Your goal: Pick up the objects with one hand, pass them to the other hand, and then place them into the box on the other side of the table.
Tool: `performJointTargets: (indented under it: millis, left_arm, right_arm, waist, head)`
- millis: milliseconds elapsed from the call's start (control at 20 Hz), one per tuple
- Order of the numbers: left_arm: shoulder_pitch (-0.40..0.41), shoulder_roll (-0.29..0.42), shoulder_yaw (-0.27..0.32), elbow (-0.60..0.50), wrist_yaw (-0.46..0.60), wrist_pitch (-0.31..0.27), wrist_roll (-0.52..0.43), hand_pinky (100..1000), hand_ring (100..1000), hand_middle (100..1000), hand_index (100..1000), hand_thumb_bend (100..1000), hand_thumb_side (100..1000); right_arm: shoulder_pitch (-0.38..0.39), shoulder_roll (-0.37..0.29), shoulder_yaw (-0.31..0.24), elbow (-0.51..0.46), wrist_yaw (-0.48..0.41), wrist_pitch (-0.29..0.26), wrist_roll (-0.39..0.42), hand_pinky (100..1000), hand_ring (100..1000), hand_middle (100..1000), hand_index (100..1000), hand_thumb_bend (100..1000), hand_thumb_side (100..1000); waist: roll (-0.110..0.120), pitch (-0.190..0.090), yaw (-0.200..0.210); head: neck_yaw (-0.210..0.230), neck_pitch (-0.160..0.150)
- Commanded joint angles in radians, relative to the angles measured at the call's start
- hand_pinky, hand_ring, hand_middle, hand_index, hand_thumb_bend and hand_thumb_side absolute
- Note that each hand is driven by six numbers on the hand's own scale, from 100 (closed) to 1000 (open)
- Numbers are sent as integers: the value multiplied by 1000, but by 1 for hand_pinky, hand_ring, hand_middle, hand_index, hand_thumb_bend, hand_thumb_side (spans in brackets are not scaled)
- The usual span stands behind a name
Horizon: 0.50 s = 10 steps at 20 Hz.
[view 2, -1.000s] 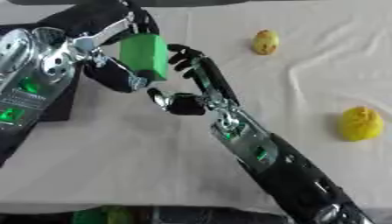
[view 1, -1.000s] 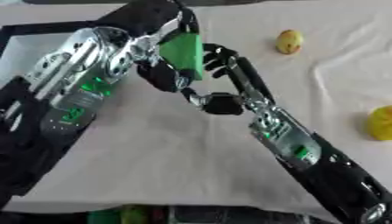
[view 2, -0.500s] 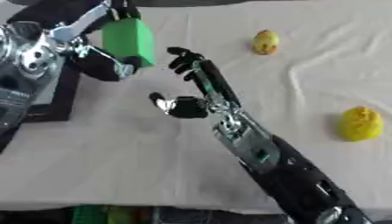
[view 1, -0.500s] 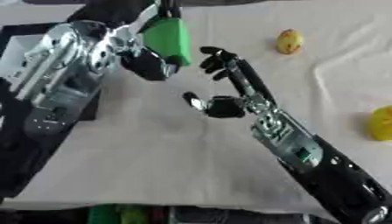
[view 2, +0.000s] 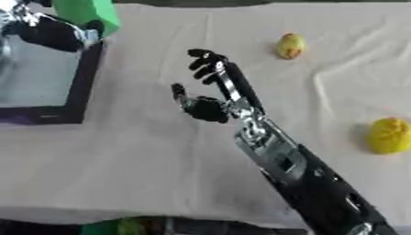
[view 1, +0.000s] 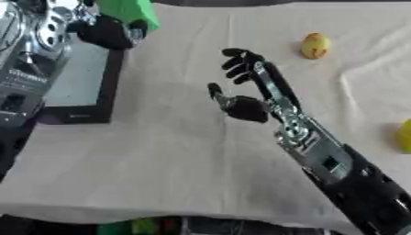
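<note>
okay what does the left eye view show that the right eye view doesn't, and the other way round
Only the left eye view shows the silver body of the left arm down the left side. Only the right eye view shows the whole rough yellow fruit at the right; in the left eye view it is cut off by the edge. Both show the left hand shut on the green block above the black box, the open right hand over the cloth, and the small yellow fruit at the far side.
</note>
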State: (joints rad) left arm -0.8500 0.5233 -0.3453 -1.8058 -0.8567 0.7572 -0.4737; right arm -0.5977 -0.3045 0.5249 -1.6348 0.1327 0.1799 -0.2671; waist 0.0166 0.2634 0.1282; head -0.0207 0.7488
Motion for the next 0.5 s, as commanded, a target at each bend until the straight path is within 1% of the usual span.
performJointTargets:
  millis: [50,150,200,250,300,400,500]
  left_arm:
    - [2,57,36,49,19,27,17,611,501,270,449,100,105]
    - [14,73,47,84,37,34,33,604,497,255,444,100,122]
    - [19,78,54,99,52,40,42,602,496,260,446,100,124]
    - [23,82,62,108,68,45,57,590,491,257,443,100,176]
    - [28,83,73,113,87,52,77,588,489,257,444,100,145]
    - [34,87,87,122,121,64,121,591,493,262,449,100,140]
    - [38,95,86,153,143,71,150,598,499,269,454,100,131]
  right_arm:
    - [-12,-19,-7,-29,-29,-6,-11,655,683,653,840,188,194]
    - [-13,-24,-7,-34,-36,-5,-9,655,681,622,835,209,183]
    - [-14,-26,-6,-38,-36,-4,-5,653,677,631,833,223,173]
    - [-15,-27,-6,-41,-33,-3,-3,652,675,632,828,229,161]
    - [-14,-27,-6,-44,-31,-2,0,652,675,634,827,232,167]
    - [-14,-28,-7,-47,-28,1,2,651,675,634,825,234,167]
    - [-16,-29,-8,-52,-28,1,1,649,673,632,822,235,162]
  waist:
    - [0,-16,-2]
    - [-1,-15,-4]
    - [-2,-14,-5]
    - [-3,-13,-6]
    - [-4,-13,-6]
    - [-6,-11,-8]
    - [-7,-10,-11]
  head:
    - [30,-16]
    - [47,-20]
    - [56,-23]
    - [64,-26]
    - [72,-29]
    - [84,-34]
    - [95,-37]
